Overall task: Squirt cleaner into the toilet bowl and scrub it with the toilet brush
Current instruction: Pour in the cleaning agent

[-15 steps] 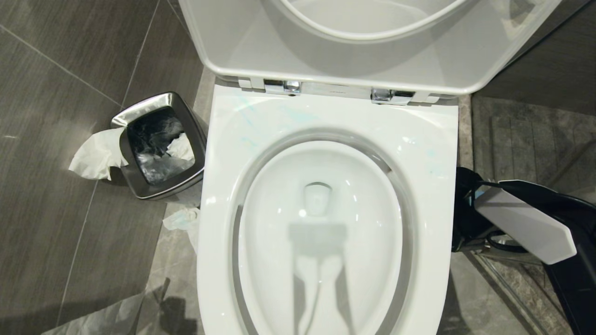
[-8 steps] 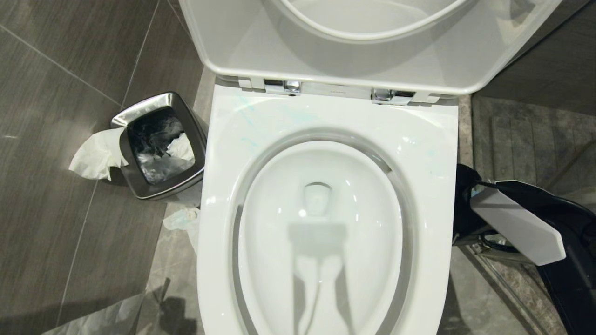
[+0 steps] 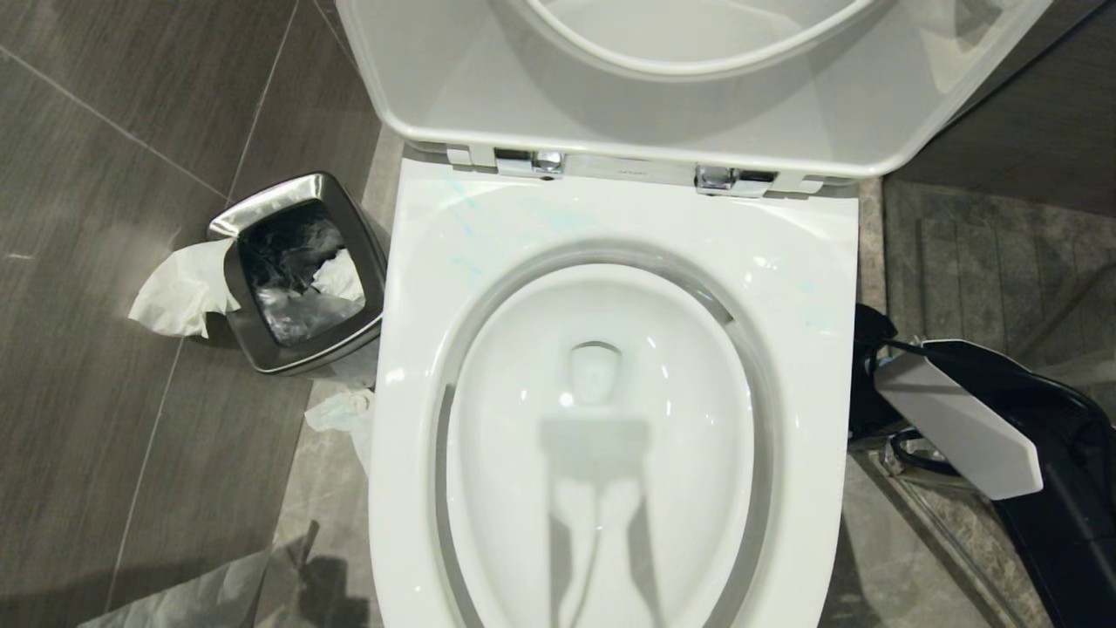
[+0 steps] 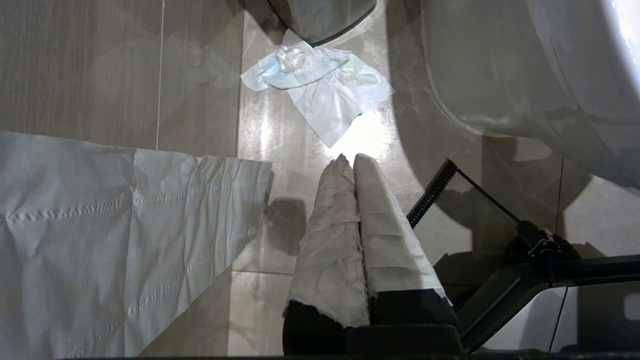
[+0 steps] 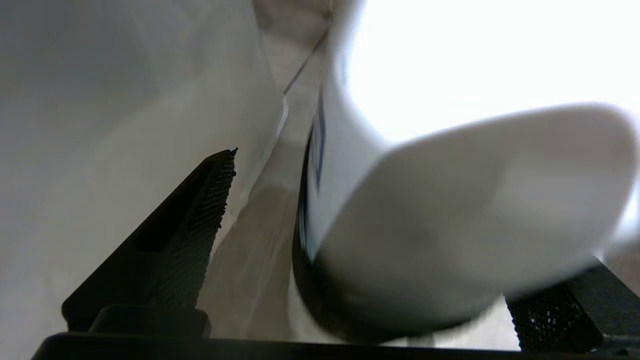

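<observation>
Right gripper [image 5: 370, 250] fingers spread wide, white cleaner bottle between them, contact unclear; brush head hidden; left gripper [image 4: 348, 159] fingers together

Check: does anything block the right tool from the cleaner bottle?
Nothing visible does. The white cleaner bottle sits between the right tool's open fingers, beside the toilet's outer wall; whether they touch it cannot be told.

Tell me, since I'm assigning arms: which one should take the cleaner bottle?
Right, probably. The open right claw straddles the cleaner bottle beside the bowl; the left claw hangs shut over floor.
</observation>
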